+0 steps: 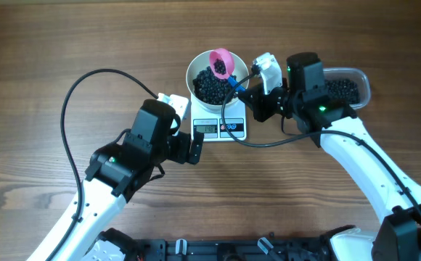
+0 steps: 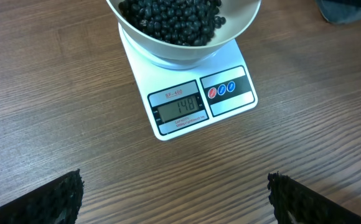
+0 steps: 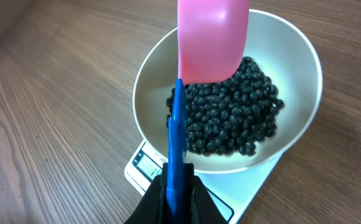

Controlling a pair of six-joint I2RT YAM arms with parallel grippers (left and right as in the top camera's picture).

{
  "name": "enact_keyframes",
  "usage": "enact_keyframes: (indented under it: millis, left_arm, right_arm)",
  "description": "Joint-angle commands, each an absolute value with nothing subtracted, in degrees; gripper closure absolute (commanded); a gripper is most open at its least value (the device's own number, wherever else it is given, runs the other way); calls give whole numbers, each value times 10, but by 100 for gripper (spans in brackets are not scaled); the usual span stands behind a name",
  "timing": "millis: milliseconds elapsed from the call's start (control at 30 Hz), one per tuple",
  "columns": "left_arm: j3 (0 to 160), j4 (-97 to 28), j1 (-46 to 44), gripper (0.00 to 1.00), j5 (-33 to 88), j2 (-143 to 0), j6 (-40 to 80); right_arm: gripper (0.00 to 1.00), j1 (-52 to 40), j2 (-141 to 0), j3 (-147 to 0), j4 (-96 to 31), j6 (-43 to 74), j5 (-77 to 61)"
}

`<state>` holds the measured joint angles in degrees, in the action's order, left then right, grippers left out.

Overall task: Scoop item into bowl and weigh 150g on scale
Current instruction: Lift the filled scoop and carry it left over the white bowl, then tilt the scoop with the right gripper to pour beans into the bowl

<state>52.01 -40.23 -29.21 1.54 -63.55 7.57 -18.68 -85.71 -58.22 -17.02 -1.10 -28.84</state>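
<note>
The scale (image 1: 220,128) is a small white rectangle lying flat on the wood-grain counter (image 1: 43,65). It has a grey display and, beside that, a framed panel with one red and two blue buttons. In the left wrist view the display's (image 2: 179,107) first two digits read 1 and 4, and the last digit is hard to make out.

The bowl (image 1: 191,81) sits on top of the scale, round, plain white and wider than the platform, so its rim overhangs both sides. The beans (image 1: 210,88) lie in it as a loose heap of tiny glossy black rounds. They cover the bottom and rise part way up the wall.

The right hand (image 1: 245,90) is just to the right of the scale and behind it. Its fingers (image 3: 196,202) are closed tight on the blue handle (image 3: 177,143) of a scoop. The pink scoop (image 3: 211,43) hangs over the bowl above the beans, and there is a small heap of black beans in it.

The left hand (image 1: 189,130) is close on the scale's left. It is spread fully apart and empty, with its dark ribbed pads (image 2: 43,199) wide of each other on the near side of the scale.

Well to the right of the scale, beyond the right arm, is a clear plastic tub (image 1: 361,78) holding more black beans.
</note>
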Motion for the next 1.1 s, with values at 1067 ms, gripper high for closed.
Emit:
enact_keyframes:
  millis: [1067]
  left_arm:
    - [522, -401, -295, 0, 12, -635, 64]
  right_arm:
    - [96, -208, -864, -586, -176, -77, -237]
